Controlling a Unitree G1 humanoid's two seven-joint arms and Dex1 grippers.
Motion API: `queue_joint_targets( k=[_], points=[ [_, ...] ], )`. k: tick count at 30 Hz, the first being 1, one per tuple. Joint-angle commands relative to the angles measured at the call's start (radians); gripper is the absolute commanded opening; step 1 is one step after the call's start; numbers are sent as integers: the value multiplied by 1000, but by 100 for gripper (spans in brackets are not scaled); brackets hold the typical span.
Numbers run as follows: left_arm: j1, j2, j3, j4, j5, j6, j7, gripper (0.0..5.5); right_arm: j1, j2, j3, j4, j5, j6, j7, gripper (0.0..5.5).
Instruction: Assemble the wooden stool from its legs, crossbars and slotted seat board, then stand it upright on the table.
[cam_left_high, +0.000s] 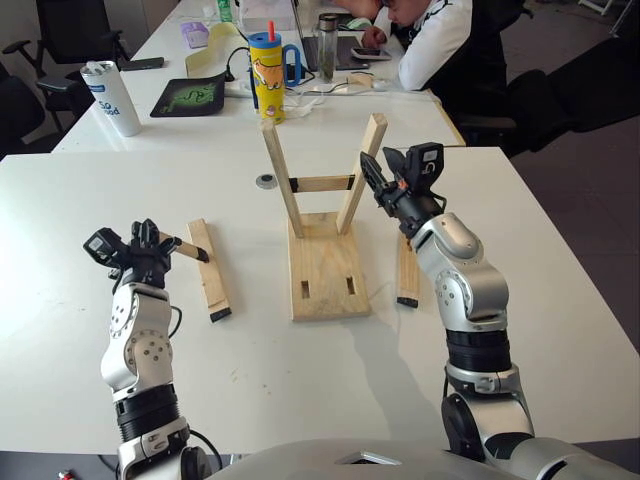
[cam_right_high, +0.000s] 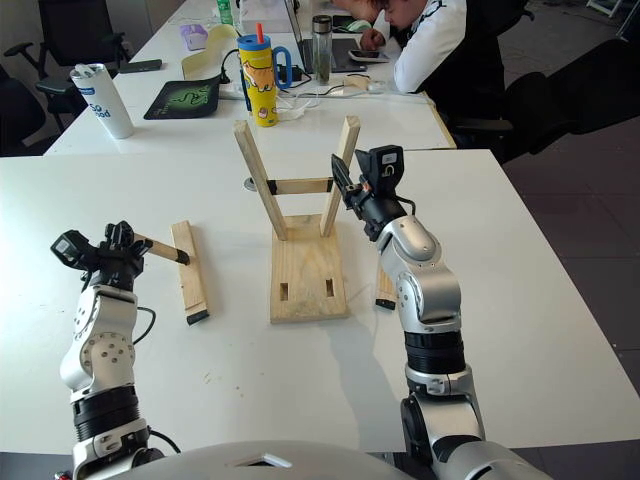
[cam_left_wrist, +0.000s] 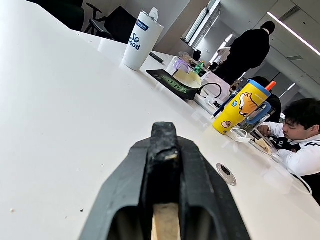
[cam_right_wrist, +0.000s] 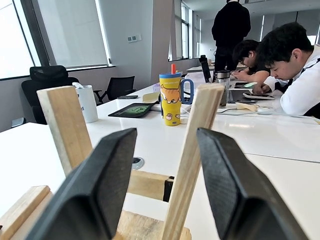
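The seat board (cam_left_high: 325, 275) lies flat mid-counter (cam_left_high: 540, 250), slots up to take the legs. Two legs (cam_left_high: 283, 180) stand at its far end, joined by a crossbar (cam_left_high: 322, 184). The right pincer (cam_left_high: 368, 170) is open around the right-hand leg (cam_left_high: 373, 135), probably to steady it. The left pincer (cam_left_high: 158, 241), near the left edge, grips a loose crossbar (cam_left_high: 190, 249) over a spare leg (cam_left_high: 212, 275).

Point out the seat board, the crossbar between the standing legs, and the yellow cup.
Seat board (cam_left_high: 327, 264): left eye view, bare middle of its face.
Crossbar (cam_left_high: 322, 184): left eye view, middle of its length.
Yellow cup (cam_left_high: 266, 80): left eye view, its side wall.
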Motion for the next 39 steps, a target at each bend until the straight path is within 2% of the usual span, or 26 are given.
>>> queue_joint_targets(
  k=[1,7,11,15,27,34,39],
  points=[
    [-1,-3,-14,18,37,-14,-1,40,-22,-15,-6,17,-12,-7,2,221],
    [12,29,-80,5,164,-6,19,40,-22,-18,-7,15,-10,-8,-1,221],
    [4,72,-167,-11,303,7,25,40,-26,-18,-6,20,-9,-9,-2,221],
    [16,80,-219,17,366,-9,-13,40,-29,-17,-4,23,-9,-9,-2,221],
    [51,4,-148,-5,417,101,149,40,-24,-14,-4,18,-13,-7,-11,221],
    [65,33,-257,14,464,58,33,40,-25,-14,-1,18,-12,-6,-11,221],
    [122,54,-275,93,507,-14,-24,40,-25,-15,-1,19,-11,-5,-10,221]
  ],
)
